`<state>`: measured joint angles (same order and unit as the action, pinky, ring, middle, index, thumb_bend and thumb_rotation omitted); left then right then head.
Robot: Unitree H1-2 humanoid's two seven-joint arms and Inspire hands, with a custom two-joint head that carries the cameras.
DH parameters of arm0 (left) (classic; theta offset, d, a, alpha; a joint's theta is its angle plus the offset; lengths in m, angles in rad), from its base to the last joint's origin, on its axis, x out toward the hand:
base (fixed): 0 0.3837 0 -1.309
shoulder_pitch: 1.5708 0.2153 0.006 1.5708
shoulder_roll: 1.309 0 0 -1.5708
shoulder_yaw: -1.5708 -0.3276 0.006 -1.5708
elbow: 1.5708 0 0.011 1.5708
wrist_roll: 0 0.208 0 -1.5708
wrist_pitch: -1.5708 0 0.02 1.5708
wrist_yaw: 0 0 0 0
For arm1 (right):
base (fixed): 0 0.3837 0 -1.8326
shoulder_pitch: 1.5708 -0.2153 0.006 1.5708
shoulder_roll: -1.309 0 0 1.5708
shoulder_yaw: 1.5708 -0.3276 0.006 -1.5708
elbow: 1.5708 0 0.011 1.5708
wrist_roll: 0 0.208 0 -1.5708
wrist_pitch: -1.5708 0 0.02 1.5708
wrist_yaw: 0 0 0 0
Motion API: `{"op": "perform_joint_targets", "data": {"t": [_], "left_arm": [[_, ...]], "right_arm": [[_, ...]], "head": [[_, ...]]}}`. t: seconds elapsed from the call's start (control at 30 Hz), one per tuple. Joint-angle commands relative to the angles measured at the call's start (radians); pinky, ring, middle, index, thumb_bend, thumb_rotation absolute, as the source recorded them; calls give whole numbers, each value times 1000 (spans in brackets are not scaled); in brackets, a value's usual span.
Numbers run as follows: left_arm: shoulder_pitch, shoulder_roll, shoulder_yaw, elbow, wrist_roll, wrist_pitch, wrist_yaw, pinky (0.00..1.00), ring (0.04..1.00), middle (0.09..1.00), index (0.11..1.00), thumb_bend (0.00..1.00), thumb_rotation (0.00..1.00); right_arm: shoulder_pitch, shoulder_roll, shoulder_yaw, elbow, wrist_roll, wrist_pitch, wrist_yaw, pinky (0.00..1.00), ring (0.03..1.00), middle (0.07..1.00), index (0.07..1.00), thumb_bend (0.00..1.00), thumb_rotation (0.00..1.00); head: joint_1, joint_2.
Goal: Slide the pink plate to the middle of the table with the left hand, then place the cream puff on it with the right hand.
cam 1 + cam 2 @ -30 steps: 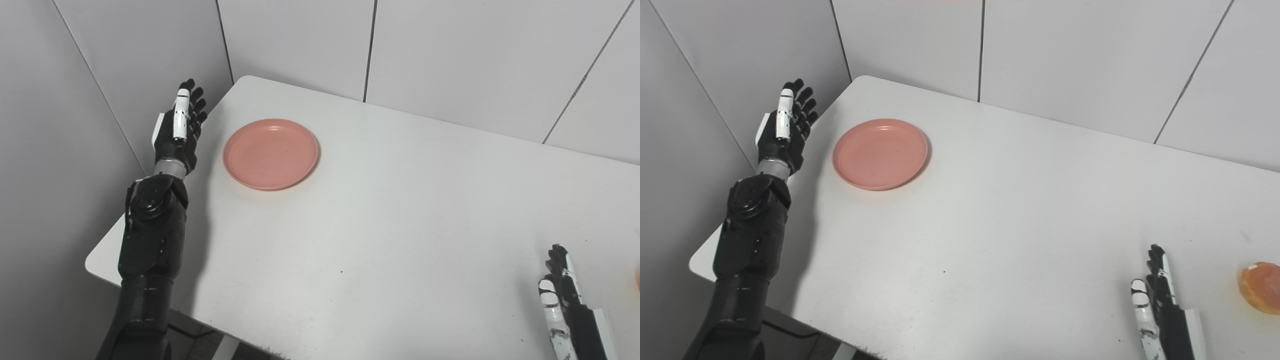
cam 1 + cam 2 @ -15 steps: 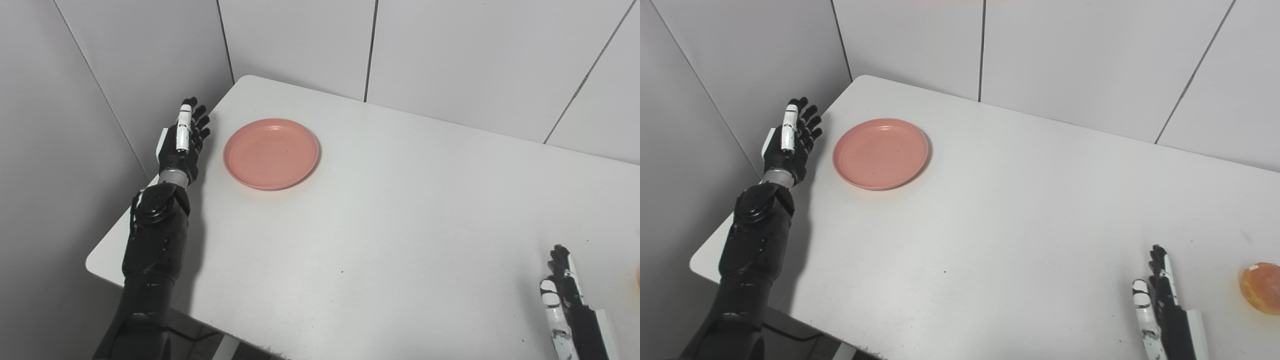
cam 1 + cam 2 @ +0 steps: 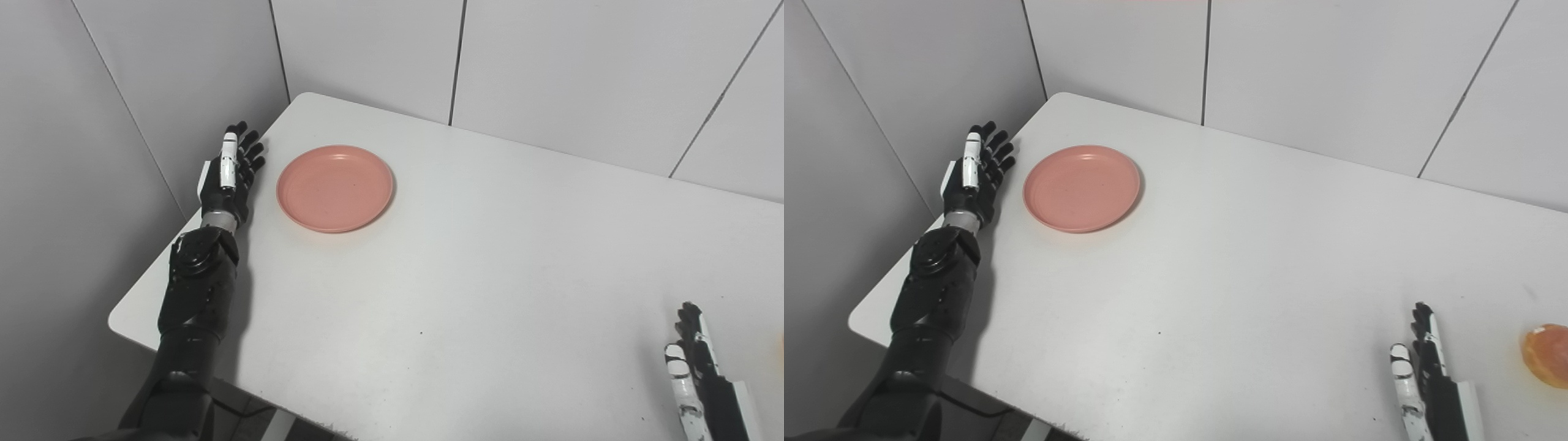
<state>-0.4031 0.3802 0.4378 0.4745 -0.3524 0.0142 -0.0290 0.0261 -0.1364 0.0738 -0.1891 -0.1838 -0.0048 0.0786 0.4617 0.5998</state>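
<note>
The pink plate (image 3: 334, 187) lies empty on the white table (image 3: 478, 275), near its far left corner. My left hand (image 3: 230, 173) is open, fingers apart and pointing away, just left of the plate's rim and apart from it, over the table's left edge. The orange-brown cream puff (image 3: 1545, 356) lies at the right edge of the right eye view, near the table's front right. My right hand (image 3: 1428, 373) is open and empty, fingers straight, resting near the front edge, left of the cream puff.
Grey panelled walls (image 3: 367, 49) stand close behind the table and along its left side (image 3: 92, 153). The table's left corner edge (image 3: 119, 318) is beside my left forearm.
My left hand has come down and moved right, closer to the plate's left rim. The plate, cream puff and right hand stay put; the camera has shifted slightly.
</note>
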Motion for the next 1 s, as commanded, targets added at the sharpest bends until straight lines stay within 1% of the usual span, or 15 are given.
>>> {"op": "perform_joint_targets", "data": {"t": [0.0, 0.07, 0.13, 0.27, 0.37, 0.47, 0.67, 0.7, 0.97], "left_arm": [[-22, -5, -21, 2, -6, 7, -21, 924, 921, 916, 905, 450, 1000], [-24, -13, -24, -1, -13, 17, -17, 917, 913, 911, 903, 458, 1000], [-28, -20, -29, 2, -13, 21, -10, 904, 903, 904, 902, 434, 1000], [-25, -42, -47, -29, -16, 47, 7, 894, 890, 894, 892, 404, 1000], [-24, -57, -56, -55, -25, 76, 11, 896, 897, 895, 895, 397, 1000], [-25, -80, -68, -75, -25, 90, 10, 906, 901, 898, 892, 379, 1000], [-22, -102, -101, -93, -18, 95, 2, 916, 912, 909, 899, 401, 1000], [-22, -105, -105, -94, -18, 98, 1, 917, 912, 912, 901, 405, 1000], [-17, -123, -120, -90, -24, 112, -8, 906, 905, 913, 911, 395, 1000]], "right_arm": [[-3, -4, 0, -43, -2, 8, 3, 1000, 1000, 1000, 1000, 81, 1000], [-1, -2, 1, -49, -5, 10, 2, 1000, 1000, 1000, 1000, 77, 1000], [-1, -1, 2, -53, -7, 10, 0, 1000, 1000, 1000, 1000, 57, 1000], [0, -1, 5, -59, -18, 15, -3, 1000, 1000, 1000, 1000, 86, 1000], [0, 0, 5, -62, -15, 21, 0, 1000, 1000, 1000, 1000, 82, 1000], [0, 2, 4, -64, -11, 25, 2, 1000, 1000, 1000, 1000, 84, 1000], [1, 4, 9, -74, -25, 36, 2, 1000, 1000, 1000, 1000, 93, 1000], [1, 5, 10, -76, -26, 37, 2, 1000, 1000, 1000, 1000, 79, 1000], [5, 16, 13, -82, -27, 43, -1, 1000, 1000, 1000, 1000, 70, 1000]], "head": [[-4, 2], [-8, 5], [-9, 8], [-12, 14], [-14, 16], [-19, 21], [-26, 24], [-26, 24], [-49, 32]]}}
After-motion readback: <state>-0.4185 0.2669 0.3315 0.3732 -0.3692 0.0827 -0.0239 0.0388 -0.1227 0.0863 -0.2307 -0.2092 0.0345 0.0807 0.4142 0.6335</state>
